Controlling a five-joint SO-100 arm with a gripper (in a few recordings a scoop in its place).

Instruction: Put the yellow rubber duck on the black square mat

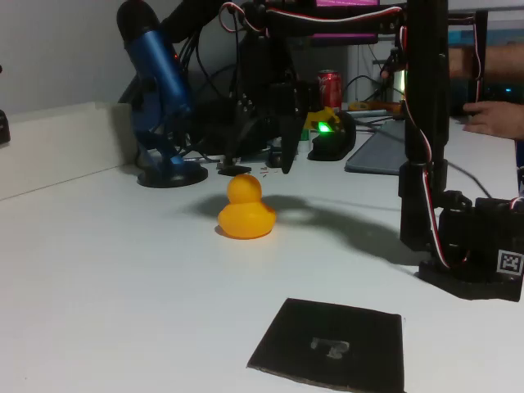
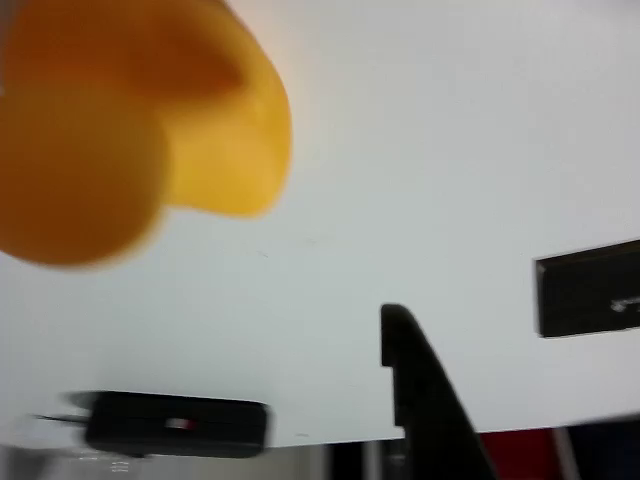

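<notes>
White table spread out under me, and I'm hanging over its far half. My claw is poised just above and a touch behind the yellow rubber duck, fingers apart, nothing between them: one dark finger drops to the right of the duck's head, the other tip sits just left of it, neither touching as far as I can judge. So the duck lies lower than my fingers and off to one side, nearer the fixed camera.

The black square mat is flat on the near part of the table, to the right of the duck and well apart from it, pale mark at its centre.

Now the duck itself: upright on its base, head on top. In the fixed view its body runs left to right, which I take for its long axis, though I can't make out the beak, so its heading stays unsure. In my wrist view the yellow rubber duck looms blurred at upper left, one finger below.
</notes>
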